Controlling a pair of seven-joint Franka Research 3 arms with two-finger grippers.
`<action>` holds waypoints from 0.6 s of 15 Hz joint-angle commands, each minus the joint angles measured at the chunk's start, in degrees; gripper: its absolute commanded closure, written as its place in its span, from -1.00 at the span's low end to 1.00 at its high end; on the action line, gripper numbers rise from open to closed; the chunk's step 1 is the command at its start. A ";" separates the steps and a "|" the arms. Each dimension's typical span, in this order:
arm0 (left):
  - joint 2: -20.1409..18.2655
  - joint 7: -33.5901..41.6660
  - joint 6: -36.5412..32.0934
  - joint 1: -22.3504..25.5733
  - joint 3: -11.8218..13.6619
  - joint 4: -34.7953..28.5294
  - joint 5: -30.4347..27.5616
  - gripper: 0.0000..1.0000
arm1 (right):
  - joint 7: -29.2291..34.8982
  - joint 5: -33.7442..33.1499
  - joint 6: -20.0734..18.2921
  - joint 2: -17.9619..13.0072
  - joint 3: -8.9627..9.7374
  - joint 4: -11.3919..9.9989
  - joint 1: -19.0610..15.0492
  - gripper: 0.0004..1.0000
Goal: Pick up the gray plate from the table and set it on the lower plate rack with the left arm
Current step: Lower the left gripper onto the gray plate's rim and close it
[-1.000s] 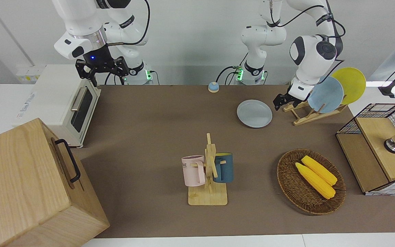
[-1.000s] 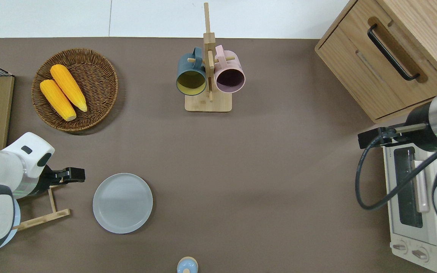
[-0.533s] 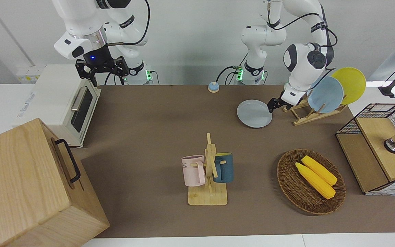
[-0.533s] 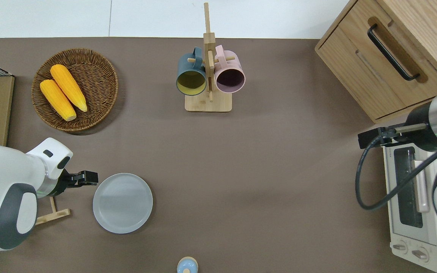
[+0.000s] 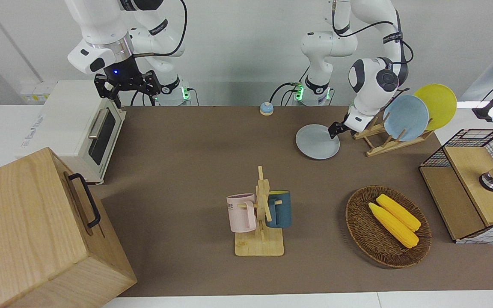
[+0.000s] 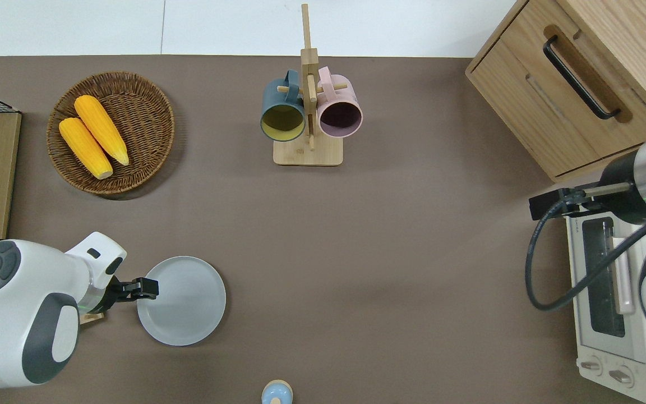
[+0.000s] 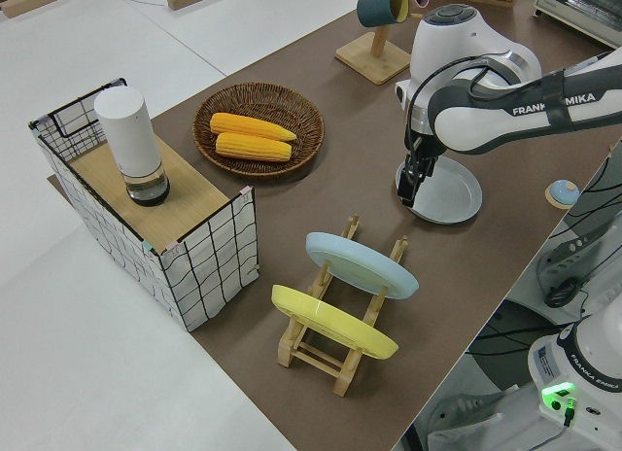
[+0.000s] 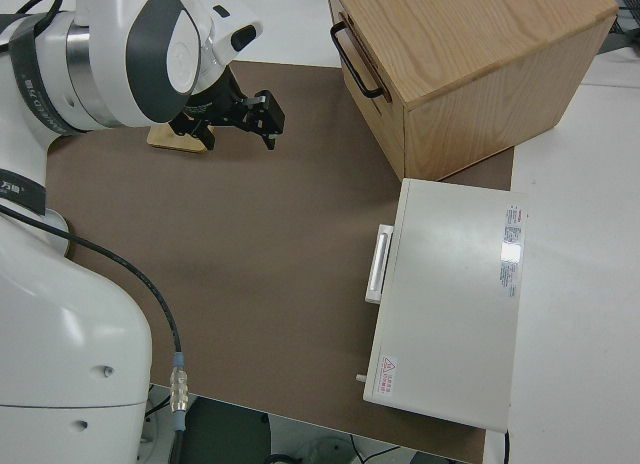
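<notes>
The gray plate (image 5: pixel 315 143) (image 6: pixel 185 303) (image 7: pixel 452 193) lies flat on the brown table (image 5: pixel 195 162), beside the lower plate rack (image 5: pixel 379 147) (image 7: pixel 321 352). That light-wood rack carries a light blue plate (image 5: pixel 405 118) and a yellow plate (image 5: pixel 437 106). My left gripper (image 5: pixel 331 131) (image 6: pixel 148 288) (image 7: pixel 406 187) is low at the plate's rim on the side toward the rack, open, holding nothing. The right arm is parked, its gripper (image 5: pixel 126 87) (image 8: pixel 262 114) open.
A mug stand (image 5: pixel 260 222) with two mugs stands mid-table. A wicker basket (image 5: pixel 357 231) of corn and a wire crate (image 5: pixel 473 184) are toward the left arm's end. A toaster oven (image 5: pixel 79 128) and a wooden cabinet (image 5: pixel 28 231) are toward the right arm's end. A small bell (image 5: pixel 266 108) sits near the robots.
The left gripper has travelled from beside the rack across to the gray plate's rim and dropped lower. The plate and the right arm have not moved.
</notes>
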 commanded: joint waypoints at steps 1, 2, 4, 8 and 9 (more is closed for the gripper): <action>1.30 -0.51 1.60 0.30 -0.20 -1.09 -0.83 -0.97 | 0.80 -0.12 -0.98 -0.11 1.38 0.59 -1.50 -0.97; 1.82 -0.51 1.60 0.30 -0.20 -1.09 -0.83 -0.97 | 0.80 -0.12 -0.98 -0.11 1.38 0.59 -1.50 -0.97; 3.05 -0.51 1.60 0.30 -0.20 -1.09 -0.92 -0.97 | 0.80 -0.12 -0.98 -0.11 1.38 0.59 -1.50 -0.97; 4.73 -0.16 1.69 0.39 -0.20 -1.00 -1.44 -0.97 | 0.80 -0.12 -0.98 -0.11 1.38 0.59 -1.50 -0.97; 5.17 -0.07 1.77 0.39 -0.11 -1.00 -1.71 -0.96 | 0.80 -0.12 -0.98 -0.11 1.38 0.59 -1.50 -0.97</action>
